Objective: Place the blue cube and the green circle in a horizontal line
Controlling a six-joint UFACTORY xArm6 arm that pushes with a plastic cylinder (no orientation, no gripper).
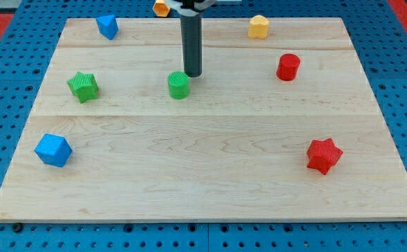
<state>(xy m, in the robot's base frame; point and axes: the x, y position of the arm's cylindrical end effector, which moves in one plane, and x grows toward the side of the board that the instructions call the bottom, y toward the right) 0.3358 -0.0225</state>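
Note:
The blue cube (53, 150) sits near the board's left edge, low in the view. The green circle (179, 85) stands near the middle of the board, above and far to the right of the cube. My tip (193, 74) is at the end of the dark rod, just to the upper right of the green circle and almost touching it. It is far from the blue cube.
A green star (83, 86) lies left of the green circle. A second blue block (107, 26) is at top left. An orange block (161, 8) and a yellow block (259, 26) are along the top. A red cylinder (288, 67) is right of centre, a red star (324, 155) at lower right. The wooden board (203, 182) rests on a blue pegboard.

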